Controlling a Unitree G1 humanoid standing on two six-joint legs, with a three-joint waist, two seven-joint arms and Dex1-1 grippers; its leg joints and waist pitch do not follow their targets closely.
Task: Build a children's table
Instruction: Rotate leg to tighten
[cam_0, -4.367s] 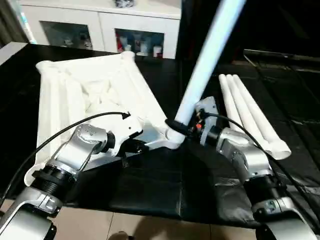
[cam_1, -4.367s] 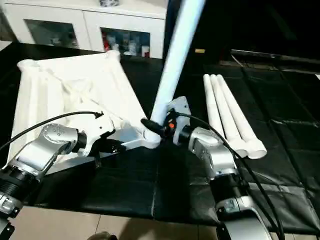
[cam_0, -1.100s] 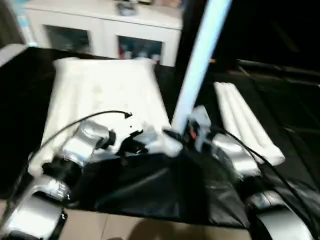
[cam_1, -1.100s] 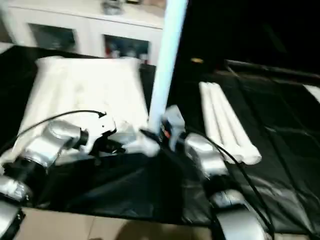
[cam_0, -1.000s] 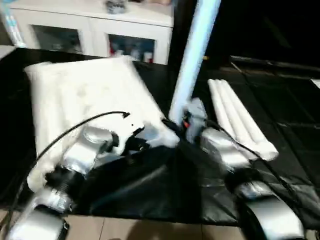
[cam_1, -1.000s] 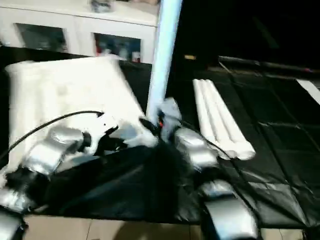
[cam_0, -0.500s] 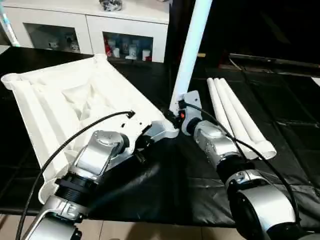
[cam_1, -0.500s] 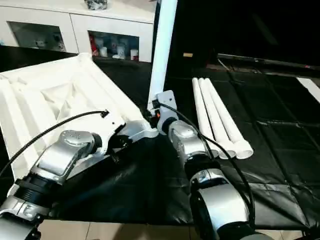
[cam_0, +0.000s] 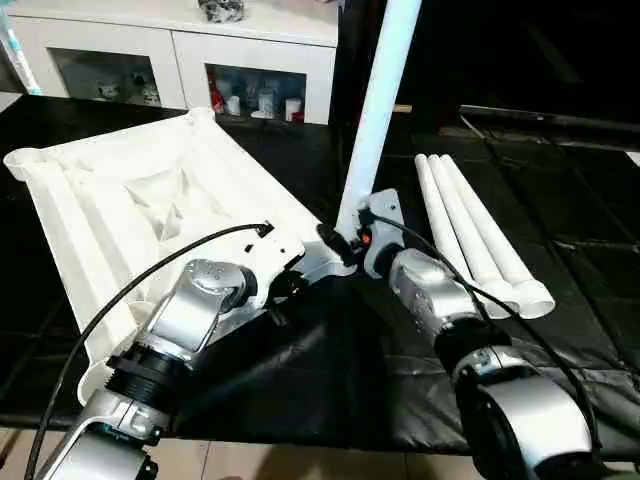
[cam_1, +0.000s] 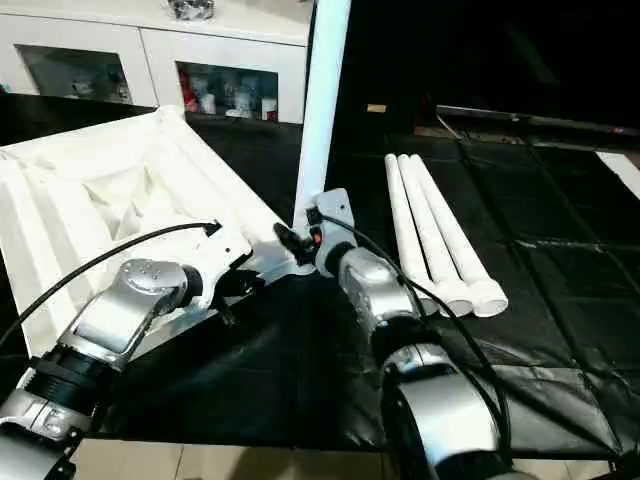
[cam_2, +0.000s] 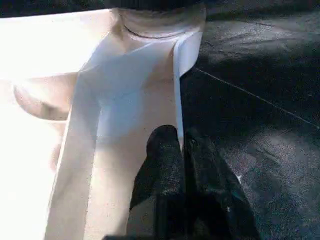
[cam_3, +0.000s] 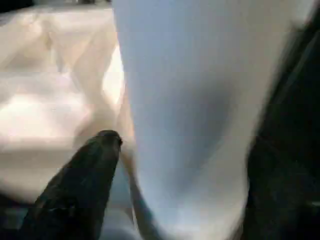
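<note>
Across a black-covered work surface (cam_0: 330, 390), the children's table (cam_0: 150, 200) is lying upside down on the left side, showing its ribbed, framed underside. One white leg (cam_0: 375, 110) is standing nearly upright from the near right corner socket (cam_0: 335, 262) of the tabletop, rising past the upper edge of the head views. Three loose table legs (cam_0: 475, 235) are lying side by side, touching one another, on the right side of the surface, well apart from the tabletop. A white glass-door cabinet (cam_0: 190, 60) is standing at the far left, beyond the black surface.

The left gripper (cam_2: 181, 150) is reaching in from the near left, and its two black fingers are pressing together on the thin near edge wall of the tabletop frame, just left of the corner socket. The right gripper (cam_1: 290, 243) is reaching in from the near right to the base of the standing leg. One of its black fingertips (cam_3: 102, 145) is sitting just beside the leg's lower end; its jaws are apart. A black cable (cam_0: 130, 280) is looping over the left forearm.
</note>
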